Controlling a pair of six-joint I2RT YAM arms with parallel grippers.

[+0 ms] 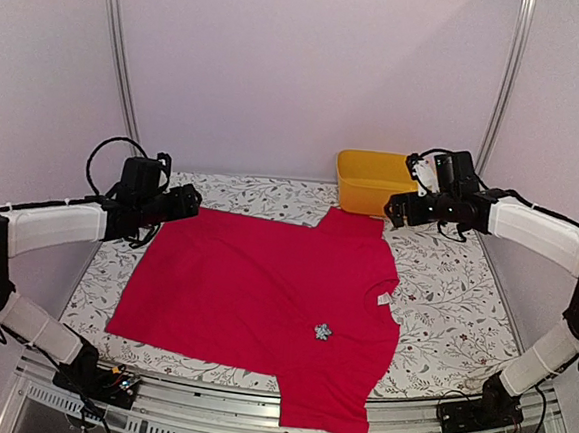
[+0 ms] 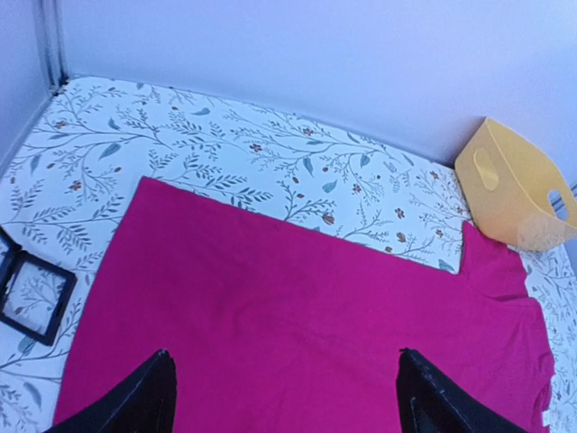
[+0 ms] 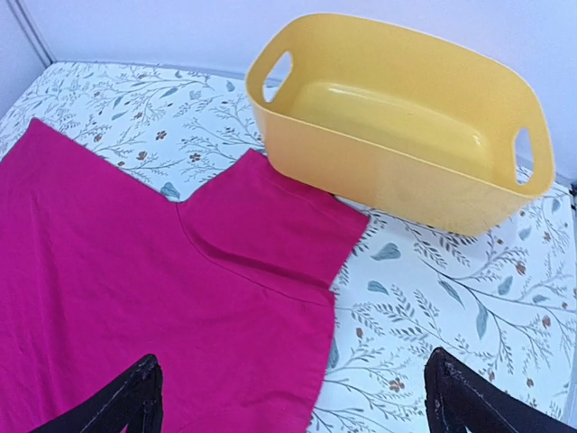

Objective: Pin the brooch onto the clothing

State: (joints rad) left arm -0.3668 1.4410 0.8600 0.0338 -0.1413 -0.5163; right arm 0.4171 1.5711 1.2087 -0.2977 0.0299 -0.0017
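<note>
Lower centre of the top view: the brooch (image 1: pixel 323 330) lies on the chest of the red-pink T-shirt (image 1: pixel 254 284), which is spread flat on the floral tablecloth (image 1: pixel 448 299). Left gripper (image 1: pixel 192 202), at frame left, and right gripper (image 1: pixel 392 211), upper right beside the yellow basket (image 1: pixel 371 179), hover with jaws apart, holding nothing.

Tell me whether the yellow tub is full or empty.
Empty: the right wrist view shows the yellow tub with its bare floor and nothing inside.
</note>
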